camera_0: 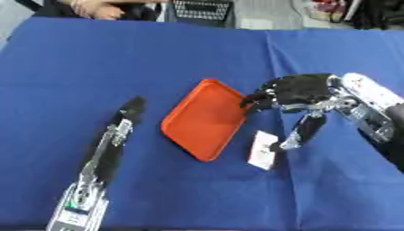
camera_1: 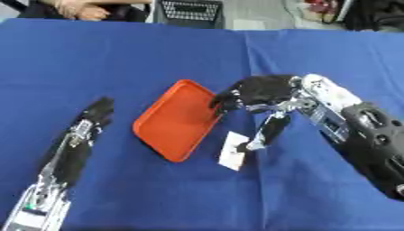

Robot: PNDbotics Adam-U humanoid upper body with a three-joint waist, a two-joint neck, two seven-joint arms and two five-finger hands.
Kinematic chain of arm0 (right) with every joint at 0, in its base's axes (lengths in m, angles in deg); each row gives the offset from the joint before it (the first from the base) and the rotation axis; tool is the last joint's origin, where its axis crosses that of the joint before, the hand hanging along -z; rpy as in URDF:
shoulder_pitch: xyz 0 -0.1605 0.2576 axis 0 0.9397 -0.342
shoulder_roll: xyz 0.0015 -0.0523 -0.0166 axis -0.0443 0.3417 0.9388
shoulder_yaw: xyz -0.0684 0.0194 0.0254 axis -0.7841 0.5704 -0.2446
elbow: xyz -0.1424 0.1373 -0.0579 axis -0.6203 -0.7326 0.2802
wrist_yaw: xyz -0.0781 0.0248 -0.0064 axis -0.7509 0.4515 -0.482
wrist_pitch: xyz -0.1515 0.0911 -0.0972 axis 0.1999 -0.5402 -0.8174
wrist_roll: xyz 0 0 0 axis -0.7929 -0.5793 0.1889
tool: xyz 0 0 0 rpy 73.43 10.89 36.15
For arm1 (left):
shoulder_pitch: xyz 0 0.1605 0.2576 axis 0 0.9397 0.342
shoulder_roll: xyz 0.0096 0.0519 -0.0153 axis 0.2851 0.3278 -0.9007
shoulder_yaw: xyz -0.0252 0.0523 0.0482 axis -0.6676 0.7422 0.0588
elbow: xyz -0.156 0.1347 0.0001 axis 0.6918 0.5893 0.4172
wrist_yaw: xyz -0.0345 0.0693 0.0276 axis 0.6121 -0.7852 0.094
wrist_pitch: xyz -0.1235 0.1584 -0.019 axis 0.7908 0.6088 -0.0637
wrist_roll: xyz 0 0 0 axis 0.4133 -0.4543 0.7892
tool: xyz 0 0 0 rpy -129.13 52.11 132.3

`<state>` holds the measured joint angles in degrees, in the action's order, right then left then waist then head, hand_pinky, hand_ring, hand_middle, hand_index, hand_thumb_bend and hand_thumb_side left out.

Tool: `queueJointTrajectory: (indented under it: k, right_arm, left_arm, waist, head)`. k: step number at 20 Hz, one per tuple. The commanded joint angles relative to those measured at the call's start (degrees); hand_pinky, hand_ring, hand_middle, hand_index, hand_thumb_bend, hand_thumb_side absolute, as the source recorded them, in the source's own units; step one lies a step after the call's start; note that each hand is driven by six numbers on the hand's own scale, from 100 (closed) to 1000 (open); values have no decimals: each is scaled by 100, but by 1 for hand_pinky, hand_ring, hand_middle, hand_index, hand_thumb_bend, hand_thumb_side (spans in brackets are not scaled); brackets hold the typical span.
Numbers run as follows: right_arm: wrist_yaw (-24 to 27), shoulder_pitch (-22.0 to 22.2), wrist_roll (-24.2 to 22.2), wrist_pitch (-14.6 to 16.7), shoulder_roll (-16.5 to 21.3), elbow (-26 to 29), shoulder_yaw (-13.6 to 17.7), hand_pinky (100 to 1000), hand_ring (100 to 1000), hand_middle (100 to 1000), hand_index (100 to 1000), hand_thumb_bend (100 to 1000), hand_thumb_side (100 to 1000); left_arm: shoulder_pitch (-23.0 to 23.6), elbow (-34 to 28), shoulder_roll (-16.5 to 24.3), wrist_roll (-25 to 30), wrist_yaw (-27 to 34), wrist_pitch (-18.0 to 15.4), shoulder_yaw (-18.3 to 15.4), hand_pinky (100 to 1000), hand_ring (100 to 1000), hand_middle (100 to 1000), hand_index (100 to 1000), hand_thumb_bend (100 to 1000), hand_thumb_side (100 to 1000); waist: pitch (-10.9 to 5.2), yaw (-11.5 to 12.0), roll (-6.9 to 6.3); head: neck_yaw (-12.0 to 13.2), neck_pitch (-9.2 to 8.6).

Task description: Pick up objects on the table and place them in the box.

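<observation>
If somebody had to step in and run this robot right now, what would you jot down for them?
Right hand: over the blue table, fingers curled near the orange tray's right edge, thumb pointing down beside a small white object; it holds nothing.
Left hand: idle, stretched flat left of the tray.
Orange tray: nothing in it.
Done: nothing placed.
Left: pick up the white object and put it in the tray.

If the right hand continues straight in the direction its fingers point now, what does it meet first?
Probably the orange tray: the right hand has its curled fingers aimed at the near rim, perhaps touching already; depth is unclear.
</observation>
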<state>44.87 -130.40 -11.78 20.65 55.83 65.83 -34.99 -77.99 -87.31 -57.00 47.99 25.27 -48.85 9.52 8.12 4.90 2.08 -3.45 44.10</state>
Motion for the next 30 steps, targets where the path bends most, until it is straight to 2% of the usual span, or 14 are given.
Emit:
queueJointTrajectory:
  k: [1, 15, 30]
  right_arm:
    - [-34, -76, -1667, 1726, 136, 34, 12, 822, 860, 914, 883, 470, 528]
    - [-291, 54, -1746, 1726, 81, -242, -21, 818, 857, 911, 880, 461, 533]
    - [-742, 140, -1397, 1726, 22, -464, -29, 820, 857, 911, 878, 462, 522]
  left_arm:
    - [-40, -59, 93, 24, -17, -19, 14, 1000, 1000, 1000, 1000, 197, 1000]
    - [-50, -75, 97, 46, -23, -15, 11, 1000, 1000, 1000, 1000, 196, 1000]
    - [-47, -85, 106, 55, -20, -9, 14, 1000, 1000, 1000, 1000, 196, 1000]
  waist:
    - [-97, 3, -8]
    - [-90, 14, -5]
    - [-88, 3, -10]
  head:
    - [40, 2]
    - [50, 2]
    - [32, 2]
